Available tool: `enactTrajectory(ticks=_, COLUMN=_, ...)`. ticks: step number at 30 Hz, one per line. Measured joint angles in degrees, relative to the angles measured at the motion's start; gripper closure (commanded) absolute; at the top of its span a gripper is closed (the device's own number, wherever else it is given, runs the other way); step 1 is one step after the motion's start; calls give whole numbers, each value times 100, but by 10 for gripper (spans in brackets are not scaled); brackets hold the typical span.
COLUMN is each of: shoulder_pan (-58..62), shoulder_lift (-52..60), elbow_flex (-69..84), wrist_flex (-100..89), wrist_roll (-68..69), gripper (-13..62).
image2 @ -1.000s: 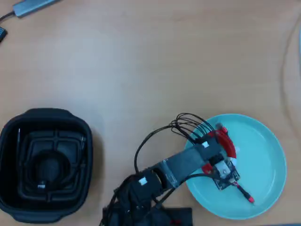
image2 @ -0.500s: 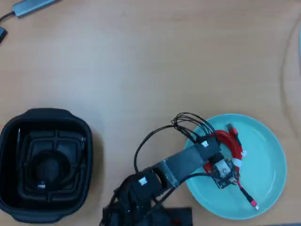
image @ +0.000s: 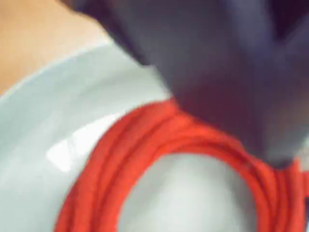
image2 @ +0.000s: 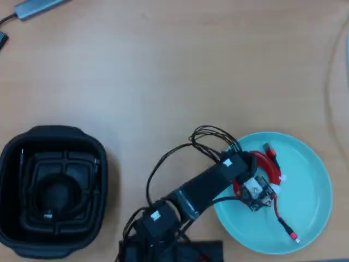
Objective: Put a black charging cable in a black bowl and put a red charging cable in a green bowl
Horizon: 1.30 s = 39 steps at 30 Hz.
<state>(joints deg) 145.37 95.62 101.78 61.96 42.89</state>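
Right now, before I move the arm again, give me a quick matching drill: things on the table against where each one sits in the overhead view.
Things:
1. bright red coiled charging cable
2. deep black square bowl
3. shallow turquoise-green round dish
4. thin black coiled cable

Places:
A. lower left of the table
B. lower right of the table
C. lying in the turquoise dish
D. lying inside the black bowl

Pairs: 1-C, 2-A, 3-B, 4-D

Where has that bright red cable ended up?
In the overhead view the red charging cable lies inside the green bowl, lower right, partly under the gripper.
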Motion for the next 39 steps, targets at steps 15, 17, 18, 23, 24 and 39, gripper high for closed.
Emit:
enactTrajectory(ticks=15, shoulder_pan=-3305, shoulder_lift=2452, elbow_flex=1380, wrist_flex=-1230, wrist_roll=-1863, gripper=252)
enactTrajectory(ticks=17, shoulder_pan=-3735, shoulder_lift=2918, elbow_flex=1986, wrist_flex=-1811, wrist_roll=-2276, gripper=247)
enactTrajectory(ticks=18, shoulder_pan=-3938, shoulder_lift=3129, elbow_flex=2320, wrist_flex=-2136, wrist_roll=-2417, gripper=246)
enactTrajectory(ticks=23, shoulder_pan=-4597, shoulder_lift=3454, elbow_flex=3885, wrist_flex=-3744, wrist_roll=-2795, gripper=244)
enactTrajectory(ticks=24, shoulder_pan=-4632, shoulder_lift=3454, elbow_flex=4192, wrist_flex=-3964, wrist_roll=-2892, gripper=245)
enactTrajectory(ticks=39, shoulder_pan=-4878, shoulder_lift=3454, elbow_flex=7717, wrist_flex=-8666, wrist_roll=-3841, gripper=240)
